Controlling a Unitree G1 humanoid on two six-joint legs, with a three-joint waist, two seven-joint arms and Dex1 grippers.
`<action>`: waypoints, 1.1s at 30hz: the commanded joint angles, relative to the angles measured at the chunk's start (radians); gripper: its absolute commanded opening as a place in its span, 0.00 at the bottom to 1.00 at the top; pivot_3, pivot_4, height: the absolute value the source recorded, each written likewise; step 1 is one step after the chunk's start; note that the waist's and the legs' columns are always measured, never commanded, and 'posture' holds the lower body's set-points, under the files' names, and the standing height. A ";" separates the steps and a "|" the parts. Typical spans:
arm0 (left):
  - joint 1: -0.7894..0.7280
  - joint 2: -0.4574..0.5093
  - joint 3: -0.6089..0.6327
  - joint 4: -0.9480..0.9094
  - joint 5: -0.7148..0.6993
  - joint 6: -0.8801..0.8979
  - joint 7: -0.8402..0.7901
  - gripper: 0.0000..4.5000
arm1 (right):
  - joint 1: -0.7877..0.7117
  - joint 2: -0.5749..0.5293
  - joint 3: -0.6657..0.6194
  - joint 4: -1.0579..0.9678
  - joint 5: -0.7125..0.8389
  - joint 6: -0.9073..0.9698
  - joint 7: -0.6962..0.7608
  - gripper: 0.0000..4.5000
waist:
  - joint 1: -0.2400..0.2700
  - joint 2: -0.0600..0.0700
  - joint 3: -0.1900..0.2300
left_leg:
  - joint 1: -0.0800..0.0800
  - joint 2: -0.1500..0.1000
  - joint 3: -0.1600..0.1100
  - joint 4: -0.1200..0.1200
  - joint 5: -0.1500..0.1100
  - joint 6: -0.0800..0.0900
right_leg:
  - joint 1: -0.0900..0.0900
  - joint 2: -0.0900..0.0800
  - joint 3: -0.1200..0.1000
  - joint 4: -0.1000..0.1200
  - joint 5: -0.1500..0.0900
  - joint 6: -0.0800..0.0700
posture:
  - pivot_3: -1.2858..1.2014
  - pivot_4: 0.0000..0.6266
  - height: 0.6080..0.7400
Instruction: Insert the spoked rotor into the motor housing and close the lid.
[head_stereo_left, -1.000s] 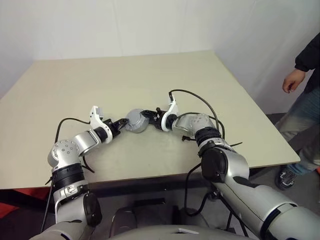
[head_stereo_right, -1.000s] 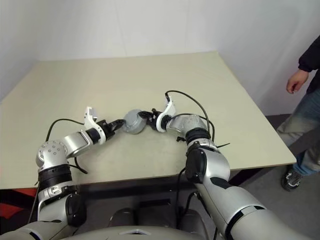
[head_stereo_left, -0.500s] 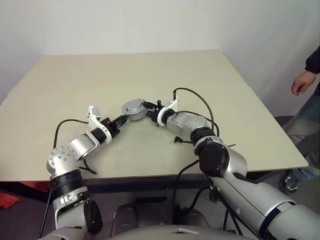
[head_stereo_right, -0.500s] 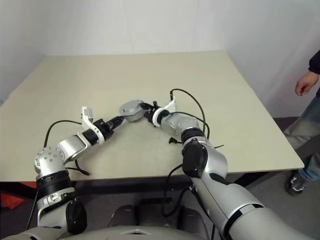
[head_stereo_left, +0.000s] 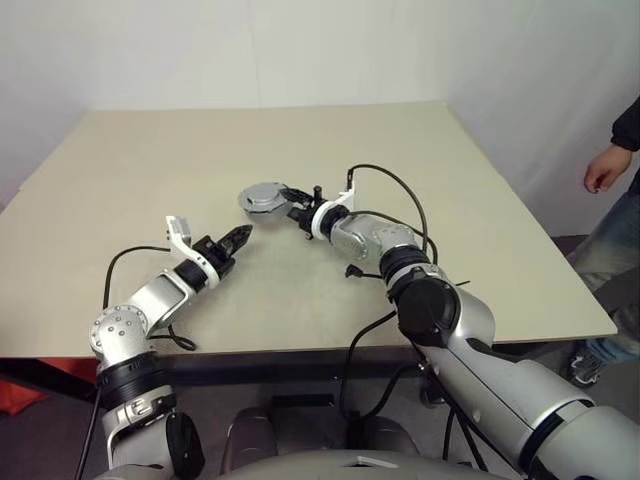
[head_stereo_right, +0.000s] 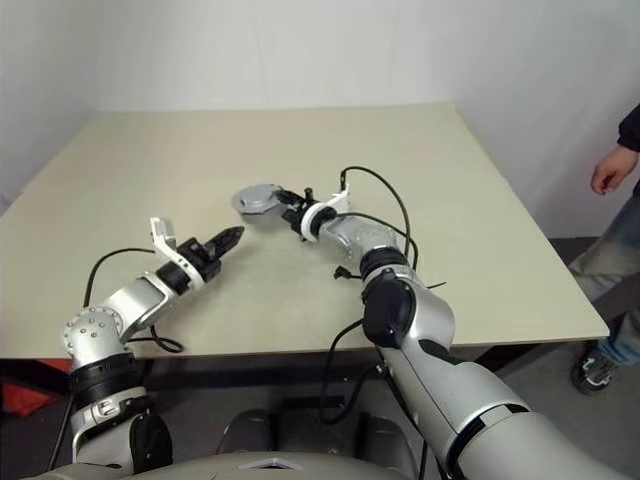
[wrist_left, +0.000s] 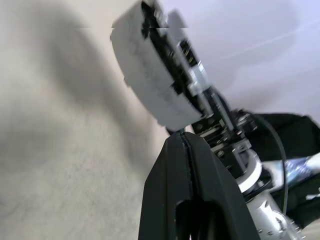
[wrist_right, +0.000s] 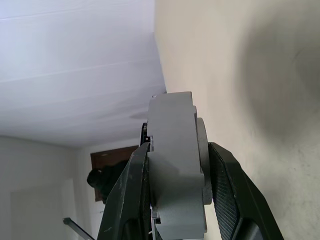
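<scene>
The motor housing (head_stereo_left: 264, 196) is a thick round grey piece held level above the table. My right gripper (head_stereo_left: 283, 201) is shut on its edge, with a black finger (wrist_right: 128, 192) on each flat side of it (wrist_right: 172, 150). In the left wrist view a dark notched seam runs round the housing (wrist_left: 150, 85), so the lid appears to sit on it. The spoked rotor is hidden. My left gripper (head_stereo_left: 243, 233) hovers lower and to the left, shut and empty, with its fingertips (wrist_left: 182, 145) a short way from the housing.
A wide beige table (head_stereo_left: 150, 170) spreads under both arms, and black cables (head_stereo_left: 385, 180) loop off the wrists. A person's hand (head_stereo_left: 600, 168) and leg stand past the table's right edge. White walls close the far side.
My right gripper has lifted the housing off the table and carried it farther away. My left gripper, which touched the housing's edge before, now stands apart from it. The camera has shifted.
</scene>
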 joint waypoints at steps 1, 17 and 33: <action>0.007 0.006 0.006 -0.021 -0.046 -0.033 0.016 0.00 | -0.057 -0.004 -0.018 -0.020 0.051 0.000 0.011 0.37 | 0.000 0.000 0.000 | 0.000 0.000 0.000 0.000 0.000 0.000 | 0.000 0.000 0.000 0.000 0.000 0.000 | 0.52 0.00 1.00; 0.027 0.011 -0.018 0.010 -0.119 -0.115 0.048 0.00 | -0.076 -0.026 -0.030 -0.018 0.088 0.014 0.004 0.37 | 0.000 0.000 0.000 | 0.000 0.000 0.000 0.001 0.000 0.000 | 0.000 0.000 0.000 0.000 0.000 0.000 | 0.52 0.00 1.00; 0.014 0.009 -0.042 0.058 -0.438 -0.066 0.090 0.78 | -0.081 -0.029 0.003 -0.040 0.079 0.082 0.047 0.37 | 0.003 -0.001 0.000 | 0.000 0.000 0.000 0.002 0.000 0.000 | 0.000 0.000 0.000 0.002 0.000 0.000 | 0.52 0.00 1.00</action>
